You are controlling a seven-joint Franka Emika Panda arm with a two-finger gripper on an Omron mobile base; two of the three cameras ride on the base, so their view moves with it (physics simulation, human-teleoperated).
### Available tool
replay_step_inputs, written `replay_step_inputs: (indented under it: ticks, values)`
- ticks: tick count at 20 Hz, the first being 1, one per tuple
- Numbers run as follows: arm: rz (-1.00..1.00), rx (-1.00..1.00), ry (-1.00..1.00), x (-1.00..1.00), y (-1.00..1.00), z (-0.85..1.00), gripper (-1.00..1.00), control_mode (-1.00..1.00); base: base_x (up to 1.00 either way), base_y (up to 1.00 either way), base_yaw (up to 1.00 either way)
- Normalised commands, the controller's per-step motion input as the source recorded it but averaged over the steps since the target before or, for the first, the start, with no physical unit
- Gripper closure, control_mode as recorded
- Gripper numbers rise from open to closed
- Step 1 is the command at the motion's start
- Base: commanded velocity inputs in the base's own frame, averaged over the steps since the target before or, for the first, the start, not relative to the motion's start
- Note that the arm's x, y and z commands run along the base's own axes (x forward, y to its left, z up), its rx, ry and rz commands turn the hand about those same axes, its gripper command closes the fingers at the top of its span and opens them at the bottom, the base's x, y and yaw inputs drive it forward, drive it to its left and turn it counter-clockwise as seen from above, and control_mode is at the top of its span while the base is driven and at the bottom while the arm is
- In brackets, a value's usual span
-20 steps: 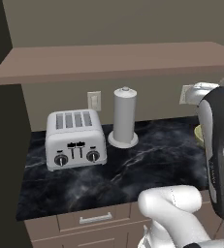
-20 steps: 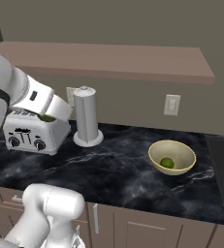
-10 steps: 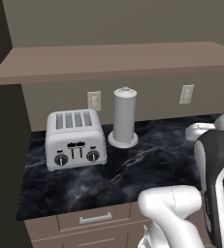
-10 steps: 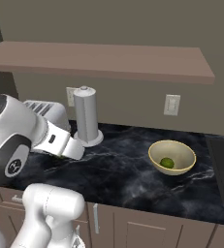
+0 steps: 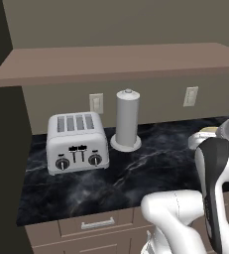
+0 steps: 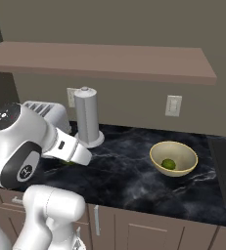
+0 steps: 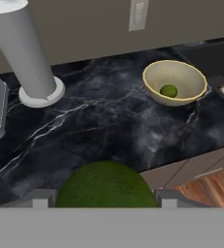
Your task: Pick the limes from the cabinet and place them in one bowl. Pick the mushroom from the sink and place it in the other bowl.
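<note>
Swinging down from up near the cabinet [image 6: 104, 57], the arm now hangs low over the front edge of the surface [image 5: 150, 171], between the toaster and the bowl.

At the left end of the surface stands the toaster [image 5: 76, 143], with the paper towel holder [image 5: 126, 120] just beside it toward the back edge. In the hand view, the end effector [image 7: 104, 196] pinches one of the limes, the held lime [image 7: 105, 186], its green dome bulging between the two finger tips. Further right, near the sink end of the surface, sits the pale yellow bowl [image 6: 183, 149] with the other lime [image 6: 169, 164] already resting inside it. A corner of the dark sink [image 7: 215, 55] shows beyond the bowl.

The lime looks light, firm and smooth-skinned, so it would likely roll or squirt free if squeezed off-centre; a hold across its widest middle, as it appears now, seems safest. Release should probably come low over the bowl, since a round fruit may bounce off the sloped wall.
</note>
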Motion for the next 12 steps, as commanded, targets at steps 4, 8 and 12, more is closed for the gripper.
replay_step_inputs:
  ticks: [4, 8, 12]
  values:
    - [0.0, 0.0, 0.0, 0.04, -0.03, -0.01, 1.0, 1.0, 0.06, -0.14, 0.0]
    - [0.0, 0.0, 0.0, 0.0, 0.0, 0.0, 1.0, 1.0, 0.2, -0.46, 0.03]
    - [0.0, 0.0, 0.0, 0.0, 0.0, 0.0, 1.0, 1.0, 0.21, -0.49, 0.04]
